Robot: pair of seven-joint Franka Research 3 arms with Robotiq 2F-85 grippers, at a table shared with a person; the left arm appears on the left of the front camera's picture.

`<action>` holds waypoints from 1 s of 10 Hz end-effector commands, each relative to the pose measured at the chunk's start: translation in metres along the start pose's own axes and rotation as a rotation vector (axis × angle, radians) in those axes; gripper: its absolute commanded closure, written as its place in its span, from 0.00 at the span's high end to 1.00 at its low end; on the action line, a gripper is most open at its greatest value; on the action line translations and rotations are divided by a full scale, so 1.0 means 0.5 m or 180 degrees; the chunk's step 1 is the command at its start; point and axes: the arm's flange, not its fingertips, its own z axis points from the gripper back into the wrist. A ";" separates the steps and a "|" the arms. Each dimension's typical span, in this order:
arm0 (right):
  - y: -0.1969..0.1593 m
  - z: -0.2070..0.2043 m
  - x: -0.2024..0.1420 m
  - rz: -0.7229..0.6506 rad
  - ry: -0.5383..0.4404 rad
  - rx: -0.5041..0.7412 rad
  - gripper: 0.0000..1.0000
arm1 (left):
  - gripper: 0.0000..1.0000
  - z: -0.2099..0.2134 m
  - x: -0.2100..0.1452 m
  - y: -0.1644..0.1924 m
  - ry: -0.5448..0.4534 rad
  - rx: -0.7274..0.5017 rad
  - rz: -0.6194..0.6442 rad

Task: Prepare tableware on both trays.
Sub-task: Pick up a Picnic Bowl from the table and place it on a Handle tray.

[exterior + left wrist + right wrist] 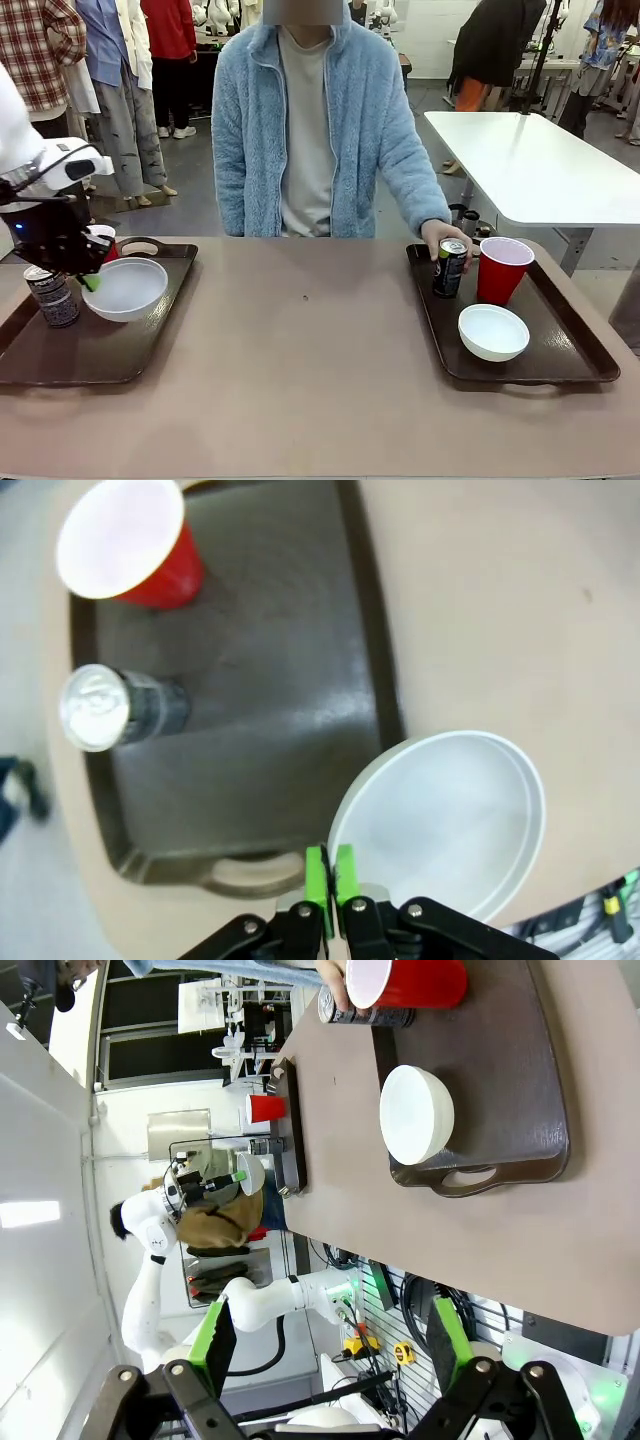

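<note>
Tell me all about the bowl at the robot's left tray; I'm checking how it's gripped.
The bowl is shallow, round, white and empty, plastic by its look. The left gripper is shut on its rim, green pads pinching the edge. It is tilted, over the near right part of the left tray, beside a dark can and red cup.

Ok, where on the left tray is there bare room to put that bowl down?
Left tray: the near half is bare, from below the can to the near rim. The left side is crowded by the can and the red cup. The left gripper holds the bowl by its rim, overhanging the tray's right edge.
</note>
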 end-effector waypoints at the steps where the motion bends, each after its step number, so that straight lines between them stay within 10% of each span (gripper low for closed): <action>1: 0.000 0.002 -0.005 0.0046 0.0011 0.0027 1.00 | 0.00 -0.023 -0.047 0.073 0.0012 0.0071 0.0137; 10: 0.000 0.002 -0.005 0.0046 0.0011 0.0027 1.00 | 0.00 -0.217 -0.057 0.089 0.0412 -0.0001 0.0343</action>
